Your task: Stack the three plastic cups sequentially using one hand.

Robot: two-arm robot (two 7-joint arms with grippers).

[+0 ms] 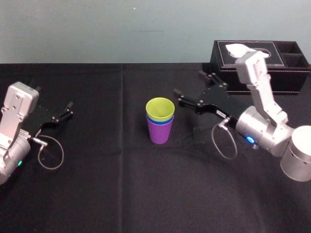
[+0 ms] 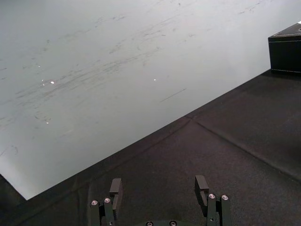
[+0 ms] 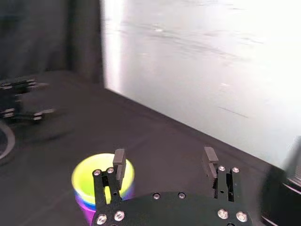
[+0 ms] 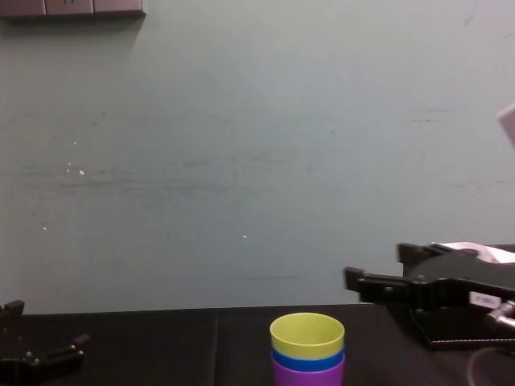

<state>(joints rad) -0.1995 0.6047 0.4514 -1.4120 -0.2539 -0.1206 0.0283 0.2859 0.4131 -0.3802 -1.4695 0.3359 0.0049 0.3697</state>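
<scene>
Yellow-green cup [image 1: 160, 108] is nesting in blue cup [image 1: 160, 120], blue cup in purple cup [image 1: 160, 133], upright on the worktop [image 1: 121, 194]; we are judging the stacking done. Right end effector [image 3: 164, 156] is hovering released just beside the stack, apart; left end effector [image 2: 159, 185] is hovering released, far left.

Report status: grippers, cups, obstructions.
Right gripper open, beside cup stack, not touching. Left gripper open, parked left. Yellow-green cup in blue cup in purple cup. Tissue box back right, clear of stack.
</scene>
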